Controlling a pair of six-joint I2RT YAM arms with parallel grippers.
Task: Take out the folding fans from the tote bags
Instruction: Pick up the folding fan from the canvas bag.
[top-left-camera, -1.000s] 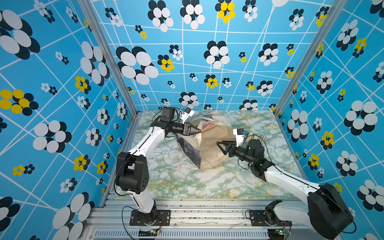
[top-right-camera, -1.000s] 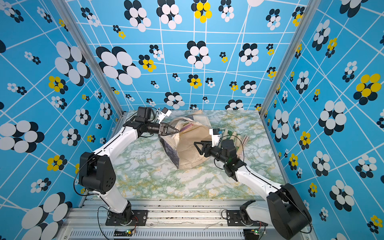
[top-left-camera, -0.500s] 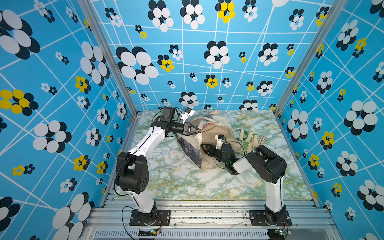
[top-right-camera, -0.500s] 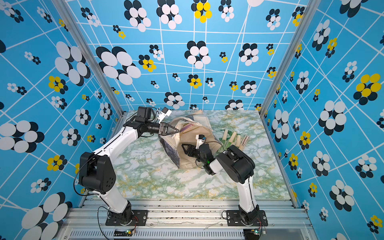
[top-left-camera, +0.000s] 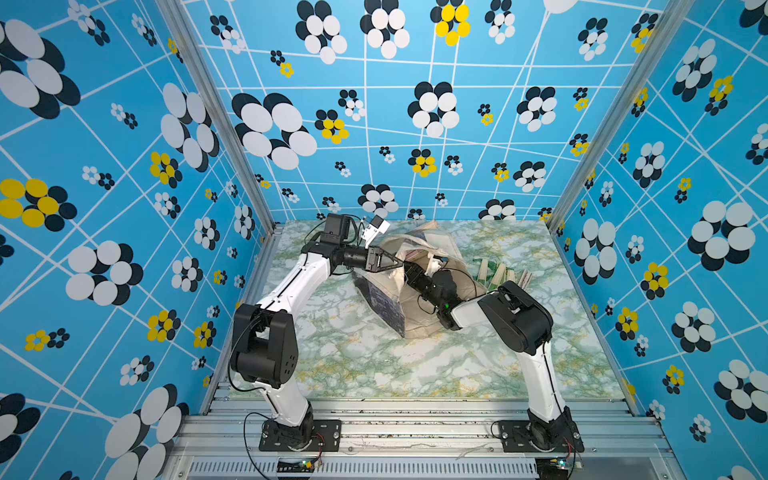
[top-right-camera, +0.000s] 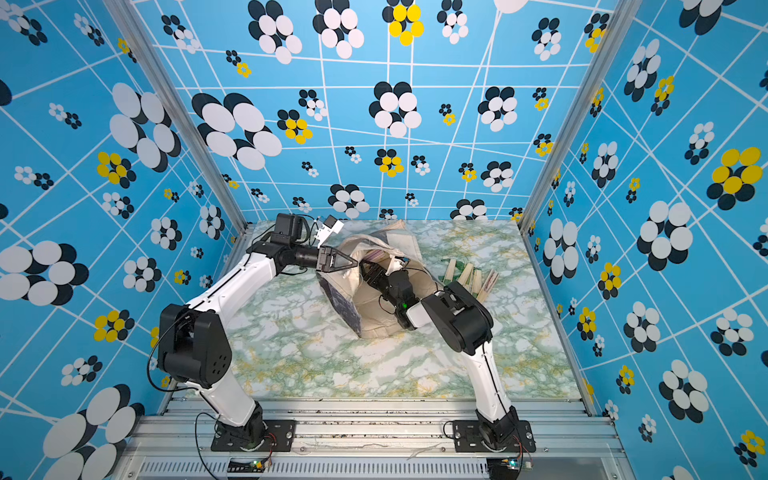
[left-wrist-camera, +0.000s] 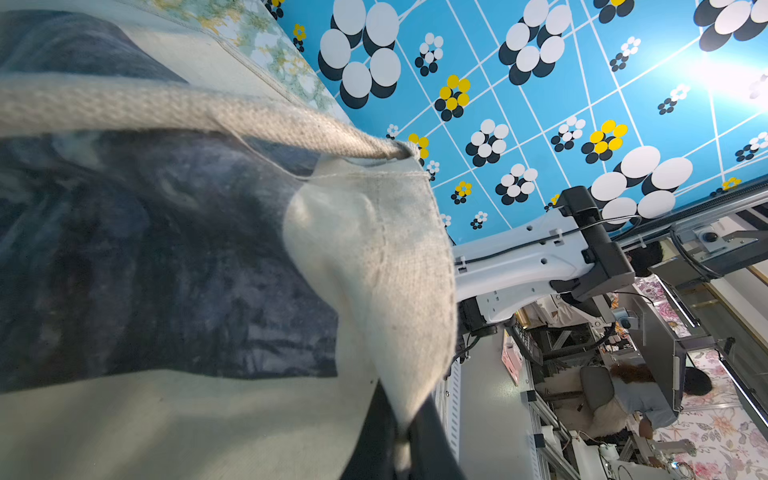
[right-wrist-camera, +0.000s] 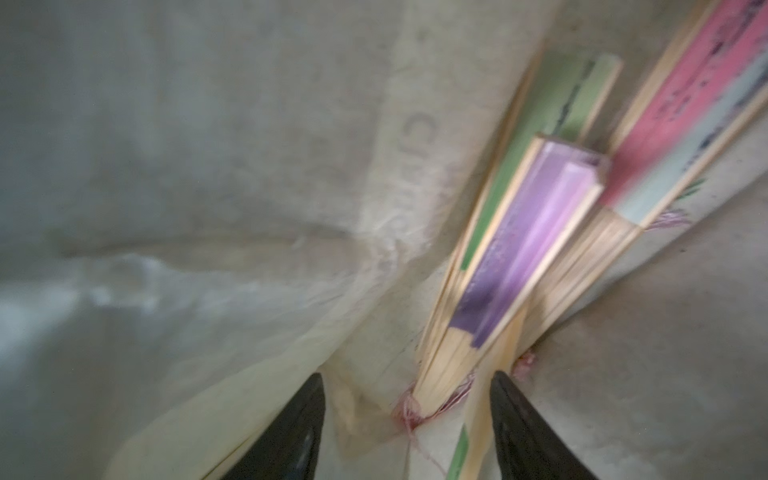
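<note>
Over on the left, the left gripper (top-left-camera: 397, 263) is pinched tight on the cream top edge of the tote bag (top-left-camera: 415, 320). It holds the bag's mouth up off the table (top-left-camera: 374, 365). The bag is floppy (cream cloth with a dark grey-purple side). It lies in the middle of the table, nearer the back edge than the front.

The right gripper (right-wrist-camera: 405, 374) is poked inside the bag's mouth. Its two black fingers (right-wrist-camera: 291, 432) are apart, one on each side of the stick end of a purple fan (right-wrist-camera: 523, 249). I cannot tell if they touch it, because the close view there is blurry. A green fan (right-wrist-camera: 552, 116) and a pink fan (right-wrist-camera: 685, 95) lie close beside the purple one inside the bag.

To the right of the bag, a few more folding fans (top-left-camera: 498, 275) lie side by side on the table, between the bag and the right edge.
</note>
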